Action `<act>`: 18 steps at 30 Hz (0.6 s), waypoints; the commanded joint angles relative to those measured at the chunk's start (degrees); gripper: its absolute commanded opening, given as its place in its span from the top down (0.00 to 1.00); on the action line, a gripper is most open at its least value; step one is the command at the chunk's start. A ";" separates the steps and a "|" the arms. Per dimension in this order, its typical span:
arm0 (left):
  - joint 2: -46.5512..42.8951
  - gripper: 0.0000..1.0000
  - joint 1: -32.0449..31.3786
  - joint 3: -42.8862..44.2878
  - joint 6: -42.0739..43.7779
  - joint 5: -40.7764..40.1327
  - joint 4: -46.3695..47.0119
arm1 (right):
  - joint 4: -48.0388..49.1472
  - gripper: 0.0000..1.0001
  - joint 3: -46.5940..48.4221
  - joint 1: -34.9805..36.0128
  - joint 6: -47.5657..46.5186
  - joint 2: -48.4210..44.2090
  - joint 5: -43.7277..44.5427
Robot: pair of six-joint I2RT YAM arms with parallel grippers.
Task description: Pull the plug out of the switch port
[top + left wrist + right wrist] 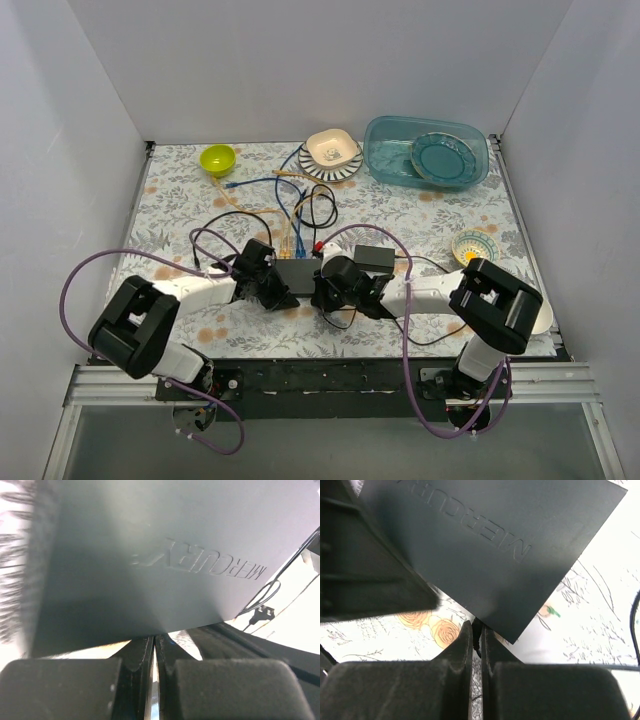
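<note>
The switch is a flat black box near the table's front, between my two grippers. Yellow and blue cables run into its far edge, with a red plug beside them; the sockets themselves do not show. My left gripper is shut at the switch's left side. In the left wrist view its tips meet the edge of the switch. My right gripper is shut at the right side. In the right wrist view its tips touch the near edge of the switch, with a small dark bit in the gap.
A black power adapter lies right of the switch, with black cable loops behind it. A yellow-green bowl, a square striped bowl, a teal tub with a plate and a small bowl stand further back.
</note>
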 commanded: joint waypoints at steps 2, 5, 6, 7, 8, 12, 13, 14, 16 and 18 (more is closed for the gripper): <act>-7.66 1.00 2.24 4.92 5.32 -14.69 -2.07 | -22.48 0.99 -3.77 2.66 1.08 1.68 -7.23; -9.70 1.00 2.24 7.64 6.46 -17.24 -3.04 | -23.18 0.99 -2.10 2.31 0.46 2.99 -4.86; -9.62 1.00 2.24 8.52 6.99 -18.81 -2.70 | -23.71 0.99 -1.75 2.22 0.38 3.69 -4.50; -9.01 0.99 2.24 9.58 7.52 -20.04 -2.61 | -23.80 0.99 -1.22 1.96 0.20 3.96 -4.33; -6.57 0.99 2.24 12.11 8.57 -21.19 -2.43 | -23.98 0.99 -1.04 1.87 0.20 4.22 -4.24; 4.23 0.97 2.15 20.98 14.19 -25.23 -3.47 | -24.50 0.99 -0.69 1.43 -0.33 5.36 -3.54; 6.62 0.97 2.33 22.67 14.73 -26.98 -3.83 | -24.77 0.99 -0.52 1.35 -0.50 5.46 -3.45; 8.21 0.97 2.33 23.90 15.26 -27.52 -3.92 | -25.03 0.99 -0.34 1.26 -0.68 5.63 -3.36; 12.34 0.97 2.68 26.63 16.49 -26.74 -3.92 | -25.64 0.99 -0.16 1.08 -0.85 5.72 -2.83; 14.54 0.97 2.68 27.95 17.45 -24.73 -4.01 | -26.09 0.99 0.45 0.73 -1.55 6.16 -2.04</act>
